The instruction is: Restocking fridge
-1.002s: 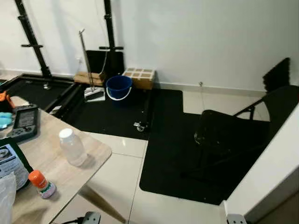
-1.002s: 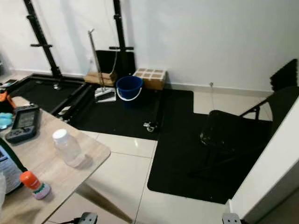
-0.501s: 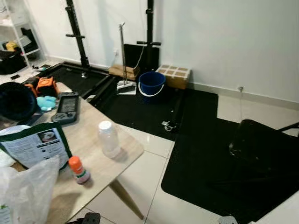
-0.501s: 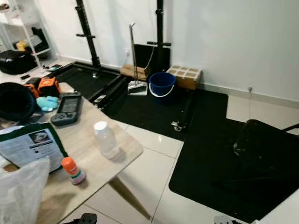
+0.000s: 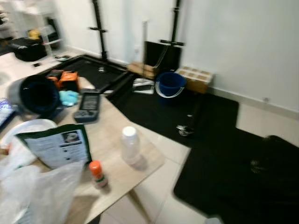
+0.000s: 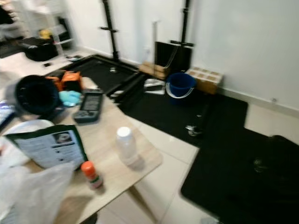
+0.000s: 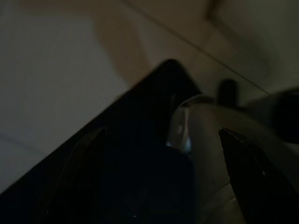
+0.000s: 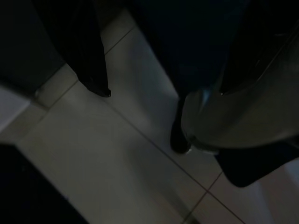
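A light wooden table (image 5: 119, 175) stands at my left. On it are a clear plastic bottle with a white cap (image 5: 129, 145), a small bottle with an orange cap (image 5: 97, 173), a green and white pouch (image 5: 58, 147) and a clear plastic bag (image 5: 42, 196). Both arms hang low down. In the dark left wrist view my left gripper (image 7: 161, 135) is open over a dark surface. My right gripper (image 8: 168, 93) is also open, above floor tiles, with nothing between its fingers.
Further back on the table lie a grey handheld device (image 5: 88, 105), a dark round pot (image 5: 37, 94) and orange and light blue items (image 5: 69, 88). A blue bucket (image 5: 170, 84), a cardboard box (image 5: 196, 78) and black rack posts stand by the wall. Black mats (image 5: 219, 154) cover the floor.
The whole picture has swung to the left, so more of the table and its things has come into view. The picture is now blurred. Nothing on the table has moved.
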Available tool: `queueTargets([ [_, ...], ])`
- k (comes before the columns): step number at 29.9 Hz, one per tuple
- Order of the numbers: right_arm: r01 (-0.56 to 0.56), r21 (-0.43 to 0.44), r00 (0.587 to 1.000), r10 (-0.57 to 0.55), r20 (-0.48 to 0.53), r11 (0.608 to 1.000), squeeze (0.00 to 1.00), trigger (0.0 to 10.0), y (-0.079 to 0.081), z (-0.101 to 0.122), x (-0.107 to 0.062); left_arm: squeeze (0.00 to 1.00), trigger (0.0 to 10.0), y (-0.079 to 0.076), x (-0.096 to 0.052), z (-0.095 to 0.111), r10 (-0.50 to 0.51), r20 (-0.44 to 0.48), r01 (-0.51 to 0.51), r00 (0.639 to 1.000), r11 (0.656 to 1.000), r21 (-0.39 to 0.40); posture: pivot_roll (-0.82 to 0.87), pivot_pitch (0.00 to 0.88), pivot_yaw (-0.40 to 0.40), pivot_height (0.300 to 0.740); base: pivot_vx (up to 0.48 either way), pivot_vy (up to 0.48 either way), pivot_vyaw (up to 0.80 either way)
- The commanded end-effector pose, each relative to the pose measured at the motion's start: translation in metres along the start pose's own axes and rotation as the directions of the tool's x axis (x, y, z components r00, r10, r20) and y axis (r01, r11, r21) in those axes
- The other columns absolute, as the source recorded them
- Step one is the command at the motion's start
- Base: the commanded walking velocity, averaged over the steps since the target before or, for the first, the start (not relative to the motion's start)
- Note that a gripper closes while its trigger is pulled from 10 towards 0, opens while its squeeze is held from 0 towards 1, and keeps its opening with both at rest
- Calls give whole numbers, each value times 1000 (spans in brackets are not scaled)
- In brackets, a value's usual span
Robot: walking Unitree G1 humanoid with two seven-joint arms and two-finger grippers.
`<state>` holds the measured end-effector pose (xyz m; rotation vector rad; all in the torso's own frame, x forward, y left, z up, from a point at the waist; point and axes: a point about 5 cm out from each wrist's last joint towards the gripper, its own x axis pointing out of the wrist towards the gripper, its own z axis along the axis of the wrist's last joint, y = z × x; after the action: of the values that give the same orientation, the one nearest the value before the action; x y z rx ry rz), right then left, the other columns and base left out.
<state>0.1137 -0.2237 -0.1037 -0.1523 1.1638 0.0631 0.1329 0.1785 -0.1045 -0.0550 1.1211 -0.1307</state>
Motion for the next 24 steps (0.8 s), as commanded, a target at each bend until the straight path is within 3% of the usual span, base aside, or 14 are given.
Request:
queueTargets([
  [1,2,-1,1000,-2,-22,1000,0,10000,3,-7,-1,0,10000,4,-2,-6,0,-24,0,1000,1000,12,61,0,-9,740,0,-480,0],
  [4,6,-2,1000,-6,-27,1000,0,10000,-2,-10,-2,0,10000,3,-2,-6,-10,-29,11,1000,1000,27,62,0,-8,740,0,-469,0],
  [5,19,5,999,-19,-30,1000,0,10000,-16,-15,-6,0,10000,3,-2,-7,-7,-30,7,1000,1000,19,63,0,-10,740,0,-469,0],
  [9,41,9,998,-41,-37,999,0,10000,-37,-21,-12,0,10000,3,-2,-7,-1,-32,2,999,1000,15,62,0,-9,740,0,-469,0],
  [14,60,13,998,-60,-33,998,0,10000,-55,-19,-17,0,10000,4,-2,-8,11,-30,-11,999,1000,3,63,0,-10,740,0,0,0],
  [16,58,10,998,-57,-23,998,0,10000,-56,-13,-16,0,10000,5,-2,-8,13,-30,-13,999,1000,1,63,0,-10,740,0,0,0],
  [17,49,-2,999,-49,-3,999,0,10000,-51,3,-12,0,10000,5,-2,-8,18,-34,-18,999,1000,1,63,0,-10,740,0,0,0],
  [20,44,-8,999,-44,4,999,0,10000,-50,8,-10,0,10000,6,-2,-8,20,-35,-20,999,1000,1,63,0,-9,740,0,0,0],
  [24,12,-28,999,-11,46,1000,0,10000,-30,39,-1,0,10000,5,-2,-8,20,-34,-20,999,1000,-1,62,0,-9,740,0,0,306],
])
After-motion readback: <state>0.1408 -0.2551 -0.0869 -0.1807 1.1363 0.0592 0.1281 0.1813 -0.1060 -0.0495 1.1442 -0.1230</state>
